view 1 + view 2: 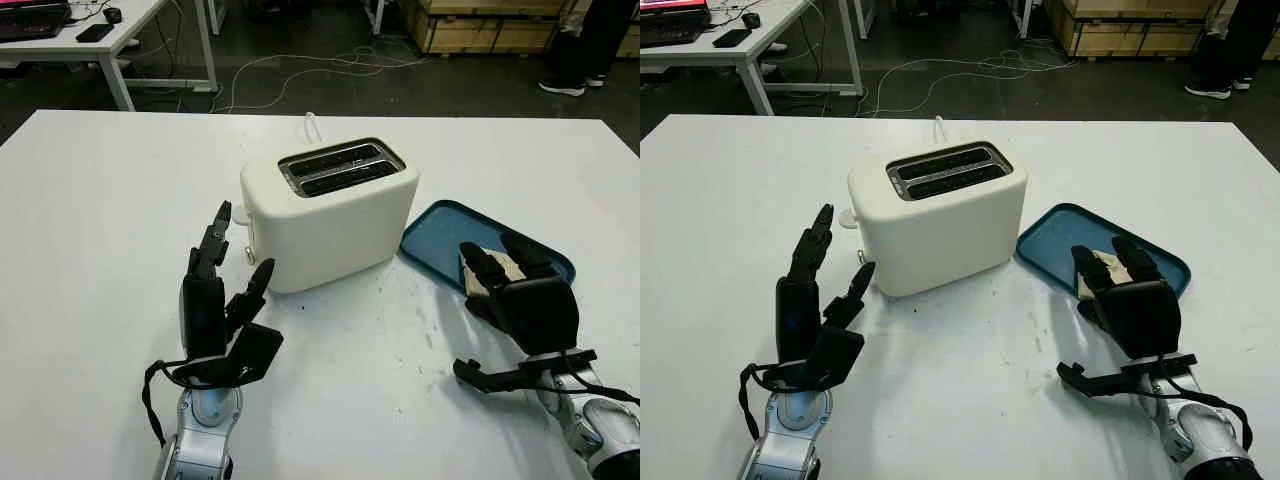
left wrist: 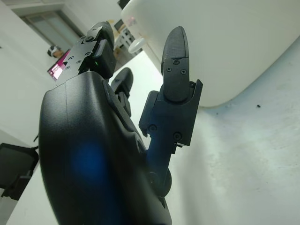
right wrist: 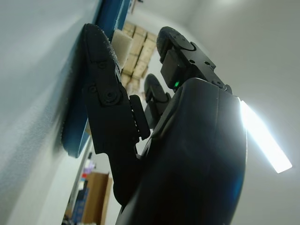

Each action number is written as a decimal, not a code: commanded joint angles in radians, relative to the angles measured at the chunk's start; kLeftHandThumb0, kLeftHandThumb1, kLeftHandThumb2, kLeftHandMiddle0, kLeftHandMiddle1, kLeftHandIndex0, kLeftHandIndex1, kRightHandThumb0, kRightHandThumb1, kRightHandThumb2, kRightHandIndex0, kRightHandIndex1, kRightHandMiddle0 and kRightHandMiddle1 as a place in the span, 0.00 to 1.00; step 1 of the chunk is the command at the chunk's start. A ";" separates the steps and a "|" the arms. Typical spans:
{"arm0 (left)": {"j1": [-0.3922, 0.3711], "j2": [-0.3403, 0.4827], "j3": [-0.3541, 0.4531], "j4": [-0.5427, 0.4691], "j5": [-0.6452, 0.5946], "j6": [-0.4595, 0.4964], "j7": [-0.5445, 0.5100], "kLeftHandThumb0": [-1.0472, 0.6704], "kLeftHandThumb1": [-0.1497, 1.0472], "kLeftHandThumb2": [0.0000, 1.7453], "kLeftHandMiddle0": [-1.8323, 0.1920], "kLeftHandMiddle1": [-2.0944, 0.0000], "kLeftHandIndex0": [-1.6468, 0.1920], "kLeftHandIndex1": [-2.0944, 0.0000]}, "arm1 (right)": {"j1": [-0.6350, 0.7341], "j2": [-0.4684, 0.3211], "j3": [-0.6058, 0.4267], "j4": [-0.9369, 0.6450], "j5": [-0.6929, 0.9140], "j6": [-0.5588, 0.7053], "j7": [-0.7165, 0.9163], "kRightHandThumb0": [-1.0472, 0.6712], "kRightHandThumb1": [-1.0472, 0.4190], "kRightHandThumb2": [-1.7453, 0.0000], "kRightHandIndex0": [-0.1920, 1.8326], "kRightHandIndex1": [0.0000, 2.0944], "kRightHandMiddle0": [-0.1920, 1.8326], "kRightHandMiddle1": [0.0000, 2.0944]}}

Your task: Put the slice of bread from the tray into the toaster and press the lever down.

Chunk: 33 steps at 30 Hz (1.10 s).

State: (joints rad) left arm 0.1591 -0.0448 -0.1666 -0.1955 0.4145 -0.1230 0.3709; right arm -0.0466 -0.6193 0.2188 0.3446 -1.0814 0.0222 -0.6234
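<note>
A cream two-slot toaster (image 1: pixel 330 210) stands mid-table, both slots empty, with a small lever knob (image 1: pixel 238 226) on its left end. To its right lies a blue tray (image 1: pixel 435 230) holding a slice of bread (image 1: pixel 503 268). My right hand (image 1: pixel 495 255) is open over the tray's near edge, its fingers (image 1: pixel 478 262) reaching across the bread without closing on it. In the right wrist view the thumb (image 3: pixel 101 70) runs along the tray (image 3: pixel 77 112), with the bread (image 3: pixel 123 44) just beyond. My left hand (image 1: pixel 240 245) is open, upright beside the toaster's left end (image 2: pixel 225 47).
The white table (image 1: pixel 100 220) has bare room on the left and in front of the toaster. A white cord (image 1: pixel 313 125) leaves the toaster's back. Beyond the table are a desk (image 1: pixel 120 40), floor cables and wooden crates (image 1: pixel 480 25).
</note>
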 commanded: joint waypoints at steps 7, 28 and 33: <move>-0.006 -0.008 0.000 -0.007 0.002 -0.003 -0.003 0.34 0.89 0.18 0.87 0.74 0.76 1.00 | 0.002 0.002 0.027 -0.092 -0.020 0.137 0.121 0.35 0.09 0.91 0.49 0.62 0.58 0.25; -0.005 -0.006 0.005 -0.010 -0.004 -0.009 -0.006 0.34 0.89 0.17 0.87 0.74 0.76 1.00 | 0.020 -0.052 0.036 -0.213 -0.036 0.079 0.171 0.39 0.09 0.79 0.44 0.83 0.40 0.60; -0.012 -0.005 0.006 -0.004 -0.004 -0.012 -0.007 0.33 0.89 0.17 0.87 0.74 0.76 1.00 | -0.011 -0.060 0.008 -0.189 0.024 -0.004 0.104 0.40 0.09 0.80 0.43 0.83 0.42 0.53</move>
State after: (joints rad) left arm 0.1579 -0.0448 -0.1629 -0.1964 0.4139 -0.1231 0.3684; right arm -0.0321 -0.6640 0.2413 0.1574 -1.0776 0.0447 -0.4946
